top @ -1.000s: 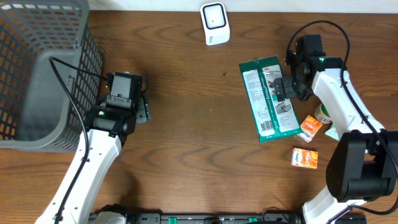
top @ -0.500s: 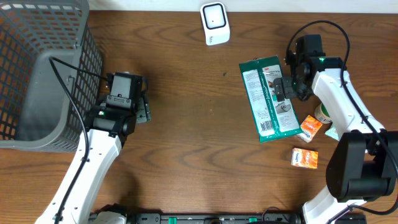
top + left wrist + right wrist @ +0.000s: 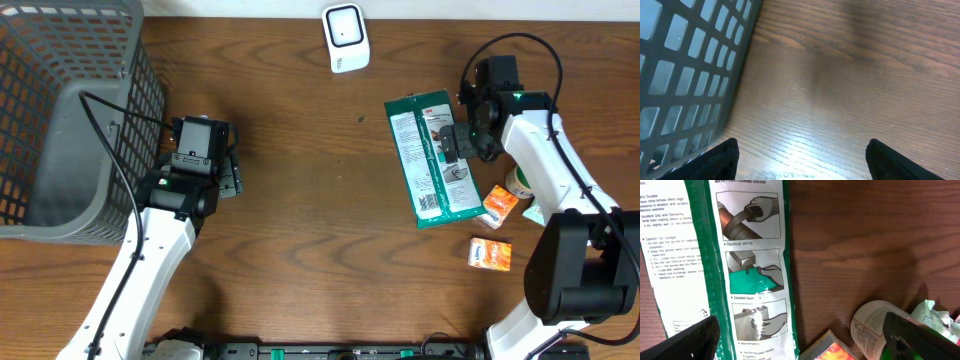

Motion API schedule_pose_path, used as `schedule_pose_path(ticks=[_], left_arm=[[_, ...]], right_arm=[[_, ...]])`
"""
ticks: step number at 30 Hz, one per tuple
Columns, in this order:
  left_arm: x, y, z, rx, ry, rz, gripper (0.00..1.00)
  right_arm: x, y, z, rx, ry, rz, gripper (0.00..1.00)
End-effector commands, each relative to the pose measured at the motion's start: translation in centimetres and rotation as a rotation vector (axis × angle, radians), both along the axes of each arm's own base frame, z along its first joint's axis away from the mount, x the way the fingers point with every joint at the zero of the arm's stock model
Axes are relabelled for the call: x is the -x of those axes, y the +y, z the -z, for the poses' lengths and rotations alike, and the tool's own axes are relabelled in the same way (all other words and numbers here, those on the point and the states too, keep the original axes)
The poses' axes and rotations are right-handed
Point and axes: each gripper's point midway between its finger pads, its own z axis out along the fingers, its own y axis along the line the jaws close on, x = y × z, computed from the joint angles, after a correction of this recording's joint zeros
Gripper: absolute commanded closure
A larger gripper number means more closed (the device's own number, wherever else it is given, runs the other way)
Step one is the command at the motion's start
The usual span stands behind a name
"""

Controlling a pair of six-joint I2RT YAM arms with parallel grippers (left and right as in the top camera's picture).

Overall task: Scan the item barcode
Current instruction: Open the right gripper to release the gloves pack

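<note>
- Right end effector [image 3: 457, 143] hovers wide open over the glove package [image 3: 425, 165], holding nothing, apparently poised to grasp it.
- Left end effector [image 3: 230, 178], also spread wide and empty, waits beside the basket [image 3: 60, 120].
- Right of frame centre, the glove package lies flat on the counter [image 3: 320, 250], green-edged with its white instruction panel facing up, below-right of the scanner [image 3: 346, 38].

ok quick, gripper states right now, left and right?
Left gripper: open, empty, beside the grey basket.
Right gripper: open, empty, above the green glove packet.
</note>
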Motion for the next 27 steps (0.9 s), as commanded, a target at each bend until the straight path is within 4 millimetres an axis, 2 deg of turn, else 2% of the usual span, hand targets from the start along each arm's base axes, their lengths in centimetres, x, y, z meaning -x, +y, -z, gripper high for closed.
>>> schedule_pose_path(ticks=[1, 22, 27], left_arm=[[-0.16, 0.27, -0.34, -0.011, -0.011, -0.010, 0.18], [-0.16, 0.27, -0.34, -0.011, -0.011, -0.010, 0.18], [-0.16, 0.27, -0.34, -0.011, -0.011, -0.011, 0.18]], right_arm=[[-0.42, 0.26, -0.45, -0.011, -0.018, 0.012, 0.01], [-0.42, 0.24, -0.46, -0.011, -0.019, 0.013, 0.01], [-0.45, -0.04, -1.07, -0.011, -0.034, 0.020, 0.01]])
